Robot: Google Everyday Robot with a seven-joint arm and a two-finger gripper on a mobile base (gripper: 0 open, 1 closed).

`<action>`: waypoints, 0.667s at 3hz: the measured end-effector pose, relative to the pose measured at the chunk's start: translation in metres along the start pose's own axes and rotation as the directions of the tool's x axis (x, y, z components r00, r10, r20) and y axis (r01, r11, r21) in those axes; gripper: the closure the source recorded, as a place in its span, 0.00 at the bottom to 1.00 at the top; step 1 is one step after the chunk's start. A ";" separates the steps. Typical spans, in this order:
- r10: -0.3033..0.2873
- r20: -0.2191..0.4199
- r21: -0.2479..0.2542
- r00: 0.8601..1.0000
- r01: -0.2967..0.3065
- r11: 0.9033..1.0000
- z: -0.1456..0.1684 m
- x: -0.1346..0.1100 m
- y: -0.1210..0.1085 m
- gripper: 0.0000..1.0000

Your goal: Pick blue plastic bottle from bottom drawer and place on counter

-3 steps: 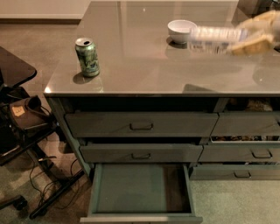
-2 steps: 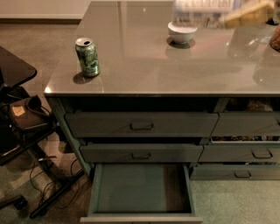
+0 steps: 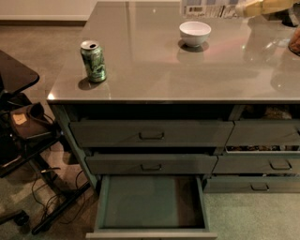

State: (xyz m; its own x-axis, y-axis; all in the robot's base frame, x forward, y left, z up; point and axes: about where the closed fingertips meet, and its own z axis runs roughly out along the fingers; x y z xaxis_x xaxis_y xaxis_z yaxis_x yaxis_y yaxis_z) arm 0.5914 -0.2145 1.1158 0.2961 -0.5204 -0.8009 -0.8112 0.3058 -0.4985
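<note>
The blue plastic bottle [image 3: 208, 9] lies sideways at the top edge of the camera view, above the far part of the counter [image 3: 154, 65] and just behind the white bowl [image 3: 195, 33]. Its barcode label shows. My gripper [image 3: 243, 9] reaches in from the top right and is shut on the bottle's right end. The bottom drawer [image 3: 145, 201] stands pulled open below, and its flat floor is bare.
A green drink can [image 3: 93, 61] stands upright on the counter's front left. Two handled drawers [image 3: 151, 135] are closed above the open one, with more drawers [image 3: 262, 133] to the right. A black side table [image 3: 14, 70] and cables stand at the left.
My gripper has carried the bottle up and away, from in front of the bowl to above and behind it. The bowl is now fully visible.
</note>
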 end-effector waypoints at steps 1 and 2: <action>-0.023 -0.094 0.024 0.995 0.025 0.999 0.017 0.019 -0.001 1.00; -0.076 -0.272 0.084 0.959 0.102 0.991 0.045 0.041 -0.008 1.00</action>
State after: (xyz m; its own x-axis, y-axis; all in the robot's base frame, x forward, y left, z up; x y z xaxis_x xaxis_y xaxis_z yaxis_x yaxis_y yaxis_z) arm 0.6326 -0.2022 1.0716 0.2081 -0.7393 -0.6404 -0.7313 0.3171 -0.6038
